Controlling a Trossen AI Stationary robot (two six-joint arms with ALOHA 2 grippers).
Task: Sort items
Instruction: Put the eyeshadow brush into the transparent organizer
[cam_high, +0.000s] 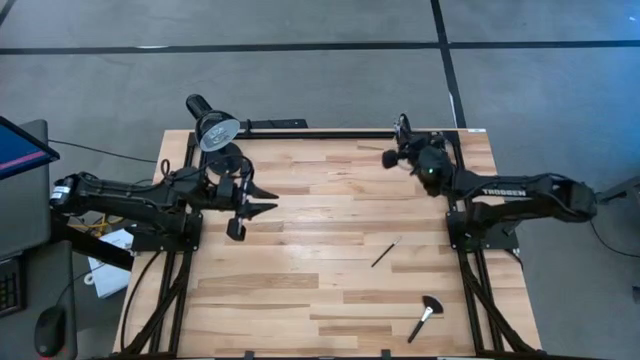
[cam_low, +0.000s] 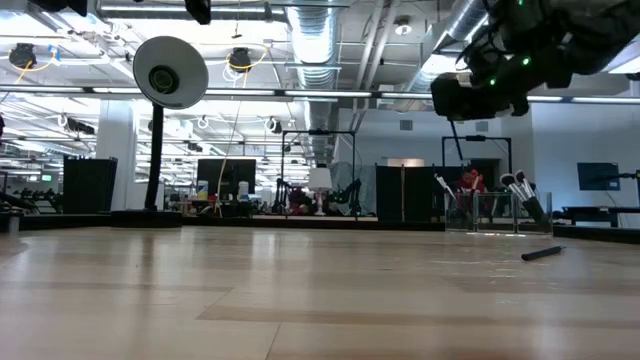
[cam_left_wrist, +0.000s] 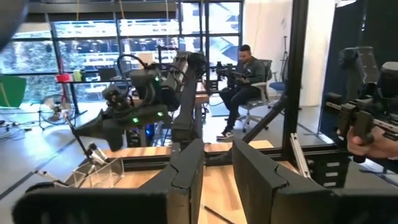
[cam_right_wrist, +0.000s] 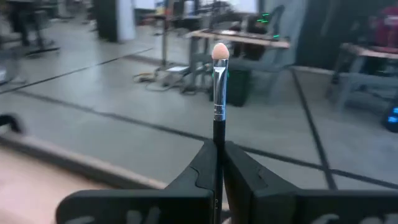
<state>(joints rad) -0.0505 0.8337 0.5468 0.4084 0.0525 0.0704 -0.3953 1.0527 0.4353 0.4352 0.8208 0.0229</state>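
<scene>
My right gripper (cam_right_wrist: 217, 148) is shut on a slim brush (cam_right_wrist: 219, 87) with a dark handle, a silver ferrule and a small peach tip. It hovers at the table's far right (cam_high: 393, 157), above the clear container (cam_low: 495, 212), which holds several brushes. A thin dark brush (cam_high: 386, 251) lies flat on the wood right of centre. A fan-head brush (cam_high: 427, 316) lies near the front edge. My left gripper (cam_high: 268, 200) hangs above the table's left half, open and empty (cam_left_wrist: 217, 158). My right gripper pinches the brush's dark handle (cam_right_wrist: 217, 134) between its two fingers, just below the silver ferrule. The brush stands across the fingers, and its bristle end sticks up above the fingertips. It is lifted clear of the table.
A black desk lamp (cam_high: 212, 128) stands at the far left corner, its head over the table. Bare wood lies between the two arms. A person (cam_left_wrist: 244, 87) sits on a chair in the room beyond the table.
</scene>
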